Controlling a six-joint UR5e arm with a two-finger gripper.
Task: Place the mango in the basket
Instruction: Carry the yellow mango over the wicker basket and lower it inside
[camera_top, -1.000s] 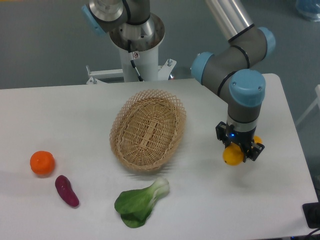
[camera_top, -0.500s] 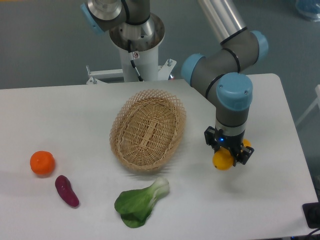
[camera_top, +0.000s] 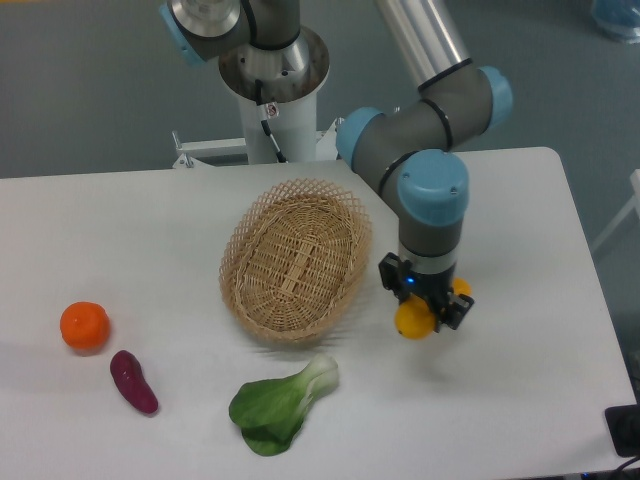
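my hand (camera_top: 424, 309) is clamped around the mango (camera_top: 412, 320), whose yellow-orange ends show on either side of my fingers, and i hold it above the white surface (camera_top: 150, 230), just off the right rim of the basket (camera_top: 296, 260). the mango is outside the basket, near its lower right edge, not touching the wicker. the basket lies with nothing inside it that i can see. a green leafy vegetable (camera_top: 280, 404) lies just below the basket, and well off to the basket's left sit a round orange fruit (camera_top: 84, 325) and, just beneath that, a purple vegetable (camera_top: 133, 381).
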